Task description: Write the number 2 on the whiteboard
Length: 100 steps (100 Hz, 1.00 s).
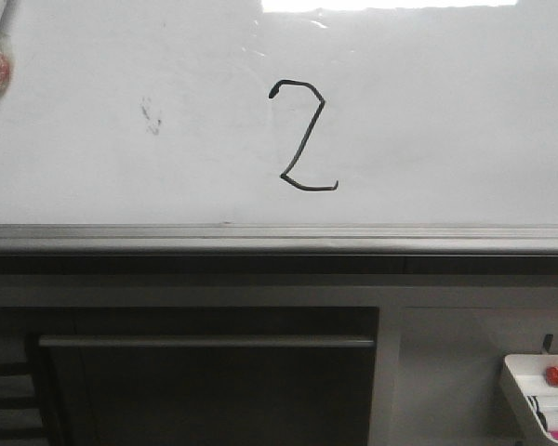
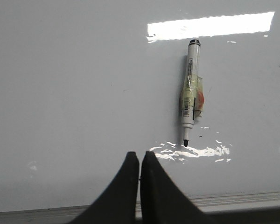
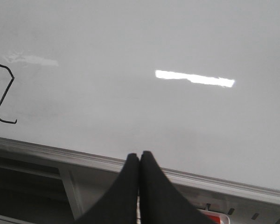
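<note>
A white marker tray (image 1: 530, 390) sits at the front view's lower right. A red-capped marker (image 1: 555, 375) lies in it. A grey drawer handle (image 1: 205, 342) runs well left of it.

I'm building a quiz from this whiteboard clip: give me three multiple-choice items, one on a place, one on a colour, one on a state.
1. Where does the marker sit?
A. against the whiteboard
B. in the left gripper
C. in the right gripper

2. What colour is the number 2?
A. red
B. black
C. blue

3. How do the right gripper's fingers stand?
A. wide open
B. closed on a marker
C. closed together, empty

Answers:
1 A, the left wrist view shows it against the board surface, apart from the gripper.
2 B, the strokes are black.
3 C, the fingers meet with nothing between.
</note>
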Tool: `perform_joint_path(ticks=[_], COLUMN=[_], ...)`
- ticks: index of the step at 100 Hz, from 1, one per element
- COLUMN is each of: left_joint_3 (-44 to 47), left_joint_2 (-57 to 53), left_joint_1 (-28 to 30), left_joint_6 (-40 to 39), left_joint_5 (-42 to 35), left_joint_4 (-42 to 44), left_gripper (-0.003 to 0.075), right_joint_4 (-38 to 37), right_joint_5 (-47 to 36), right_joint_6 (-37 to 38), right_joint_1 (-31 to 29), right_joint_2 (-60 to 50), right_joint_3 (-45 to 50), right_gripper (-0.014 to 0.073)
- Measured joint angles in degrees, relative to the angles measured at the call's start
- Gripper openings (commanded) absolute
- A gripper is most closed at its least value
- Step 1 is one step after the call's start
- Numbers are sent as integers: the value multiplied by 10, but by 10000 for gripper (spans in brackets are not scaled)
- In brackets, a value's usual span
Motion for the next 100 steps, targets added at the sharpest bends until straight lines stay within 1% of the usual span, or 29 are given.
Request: perform_joint_path(ticks=[77, 87, 100], left_joint_3=[0, 0, 0], left_joint_2=[0, 0, 0], left_joint_1=[0, 0, 0], left_joint_6=[0, 0, 0], left_joint_5=[-4, -4, -4], left_joint_4=[0, 0, 0], left_gripper=[-18, -18, -18], right_joint_4=[0, 15, 55], right_joint_5=[-1, -18, -102], right_joint_6=[0, 0, 0], right_joint_1=[0, -19, -78], right_joint_2=[-7, -36, -80], right_joint_3=[3, 26, 100], right_gripper=[-72, -72, -72])
